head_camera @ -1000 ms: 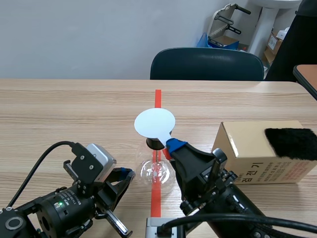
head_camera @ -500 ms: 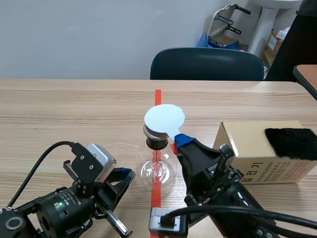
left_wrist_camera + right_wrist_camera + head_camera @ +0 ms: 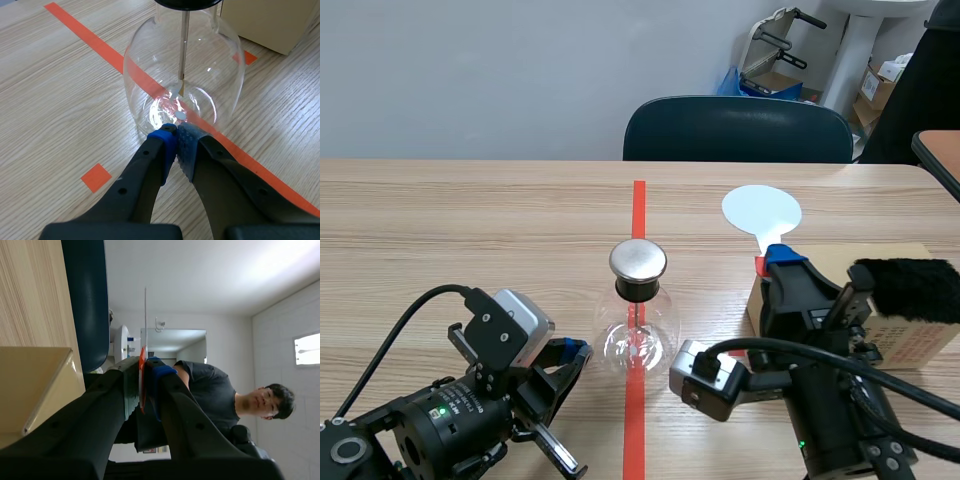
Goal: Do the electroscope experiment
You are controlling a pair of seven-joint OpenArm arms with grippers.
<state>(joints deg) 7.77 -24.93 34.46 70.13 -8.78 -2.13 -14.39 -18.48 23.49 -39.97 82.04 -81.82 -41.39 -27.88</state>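
Electroscope (image 3: pixel 638 330): round clear glass flask, black collar, flat polished metal cap; stood on the red tape line (image 3: pixel 638 200), mid-table near the robot-side edge. Left gripper (image 3: pixel 175 142) low at its glass base, blue dotted pads (image 3: pixel 162 150) pressed together on nothing. Right gripper (image 3: pixel 780 258) raised, clamped on the red stem of a thin white round paddle (image 3: pixel 761 212), over the tan cardboard box (image 3: pixel 920 345) with its black fuzzy patch (image 3: pixel 910 290)

red print on cardboard box (image 3: pixel 918 342), not legible
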